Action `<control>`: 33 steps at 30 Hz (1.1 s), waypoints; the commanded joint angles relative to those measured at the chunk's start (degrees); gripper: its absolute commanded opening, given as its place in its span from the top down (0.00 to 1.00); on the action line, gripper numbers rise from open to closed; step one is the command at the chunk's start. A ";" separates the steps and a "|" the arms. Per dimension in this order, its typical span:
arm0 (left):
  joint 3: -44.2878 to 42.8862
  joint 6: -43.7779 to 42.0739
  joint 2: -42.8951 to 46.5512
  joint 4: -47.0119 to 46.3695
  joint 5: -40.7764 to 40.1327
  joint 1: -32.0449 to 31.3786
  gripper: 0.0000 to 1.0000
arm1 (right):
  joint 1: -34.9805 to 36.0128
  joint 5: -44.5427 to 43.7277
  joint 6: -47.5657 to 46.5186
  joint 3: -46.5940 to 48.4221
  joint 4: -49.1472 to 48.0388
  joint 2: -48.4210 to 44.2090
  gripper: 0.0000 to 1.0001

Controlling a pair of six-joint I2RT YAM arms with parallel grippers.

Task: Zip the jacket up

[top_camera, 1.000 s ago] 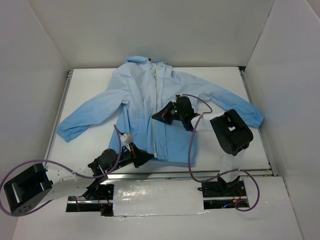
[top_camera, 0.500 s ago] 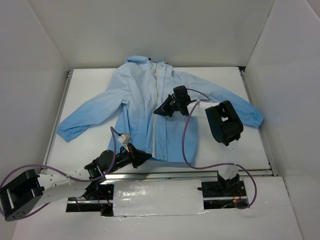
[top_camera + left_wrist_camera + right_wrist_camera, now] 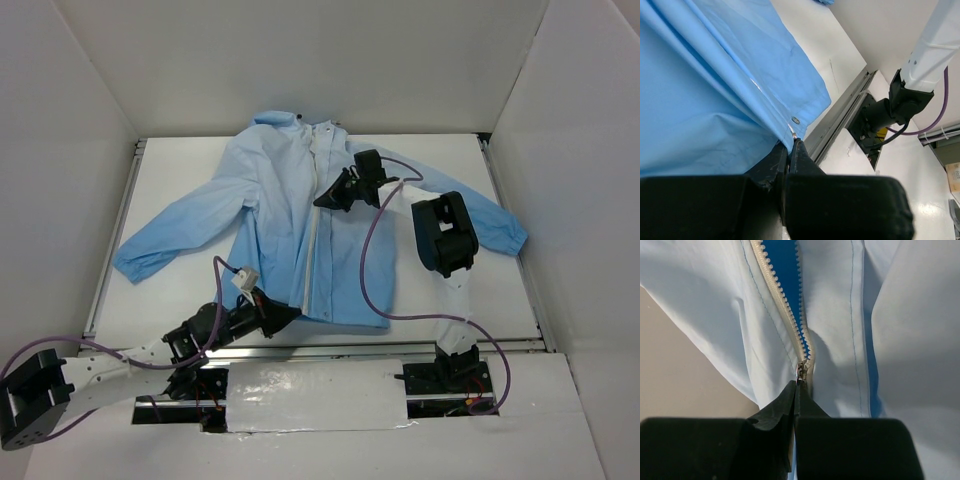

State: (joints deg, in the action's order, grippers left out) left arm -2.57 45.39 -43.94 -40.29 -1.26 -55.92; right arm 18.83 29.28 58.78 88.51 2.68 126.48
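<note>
Shifted up the zipper toward the collar since a second ago: right pincer, clenched on the slider, teeth parted above it. Clamped on the hem at the zipper's foot: left pincer. Spread front-up across the tabletop: jacket, collar far, hem just at the near edge, sleeves out to both sides.

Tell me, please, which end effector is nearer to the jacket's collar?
Right. The right end effector grips the zipper pull on the chest, not far below the collar; the left end effector clamps the bottom hem of the jacket, farthest from it.
</note>
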 commanded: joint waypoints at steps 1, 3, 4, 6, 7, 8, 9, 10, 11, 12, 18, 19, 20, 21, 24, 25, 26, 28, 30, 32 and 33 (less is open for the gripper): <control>6.17 1.99 2.72 -3.04 11.72 -2.97 1.00 | -4.50 -13.98 -2.53 4.04 -9.79 0.26 1.00; 6.44 2.25 3.16 -2.95 12.07 -2.97 1.00 | -5.03 -13.37 -2.62 4.12 -10.85 0.35 1.00; 6.44 2.16 3.42 -3.12 12.42 -3.05 1.00 | -5.73 -13.02 -2.80 4.82 -10.59 0.70 1.00; 6.17 1.73 3.78 -2.86 13.56 -3.23 1.00 | -6.43 -12.67 -2.89 6.85 -10.67 1.84 1.00; 6.08 1.55 4.04 -2.77 13.82 -3.32 1.00 | -6.96 -12.93 -3.15 8.94 -9.72 2.37 1.00; 5.82 1.29 4.22 -2.69 14.61 -3.40 1.00 | -7.05 -13.02 -3.41 10.18 -8.84 3.59 1.00; 5.56 0.94 4.39 -1.99 14.44 -3.41 1.00 | -7.05 -12.84 -3.59 11.24 -7.87 4.21 1.00; 5.12 0.76 4.83 -0.85 14.01 -3.49 1.00 | -7.05 -11.19 -3.59 11.68 -8.30 4.31 1.00; 3.99 0.58 5.01 2.29 13.22 -3.49 1.00 | -6.88 -9.87 -3.41 10.47 -9.52 3.35 1.00; 3.19 0.41 5.27 4.15 10.77 -3.41 1.00 | -6.62 -8.64 -2.89 8.11 -11.62 1.86 1.00; -9.28 -0.56 1.59 18.65 -3.01 -3.32 0.17 | -1.18 -4.15 -4.82 -15.09 -31.12 -13.43 1.00; -10.95 -0.65 -0.86 19.98 -4.79 -3.32 0.11 | -0.55 -3.79 -5.17 -17.12 -31.94 -14.75 1.00; -14.62 -0.74 -2.27 21.30 -6.46 -3.32 0.03 | 0.15 -3.44 -5.78 -20.45 -32.55 -17.29 1.00; -16.75 -0.74 -3.68 24.53 -8.22 -3.06 0.01 | 1.29 -3.52 -6.31 -22.40 -34.47 -18.71 1.00; -24.92 -1.78 -10.61 28.95 -14.73 -2.09 0.01 | 3.22 -3.53 -8.85 -27.77 -36.60 -22.58 1.00; -27.73 -2.58 -12.29 28.52 -15.87 -0.69 0.01 | 3.67 -2.92 -9.30 -29.60 -37.30 -24.15 1.00; -28.97 -4.24 -14.13 27.73 -15.71 0.36 0.01 | 3.93 -1.78 -9.48 -30.49 -38.18 -24.95 1.00; -31.96 -5.57 -19.93 23.96 -13.08 4.49 0.01 | 5.07 -0.89 -9.65 -33.57 -40.38 -28.20 1.00; -33.11 -7.41 -25.30 20.36 -10.09 8.54 0.01 | 5.96 -1.24 -10.27 -35.42 -39.69 -30.57 1.00; -34.95 -8.21 -28.81 17.27 -9.73 10.12 0.04 | 6.31 -0.89 -10.36 -36.12 -39.15 -33.30 1.00; -36.53 -8.47 -31.96 17.09 -9.56 11.61 0.06 | 6.39 0.33 -10.18 -36.91 -39.50 -34.01 1.00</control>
State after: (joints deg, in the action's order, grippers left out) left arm -36.14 40.27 -71.26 -18.94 -11.88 -46.70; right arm 24.56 26.85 50.17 52.47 -31.38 97.23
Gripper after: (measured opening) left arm 0.948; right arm 0.004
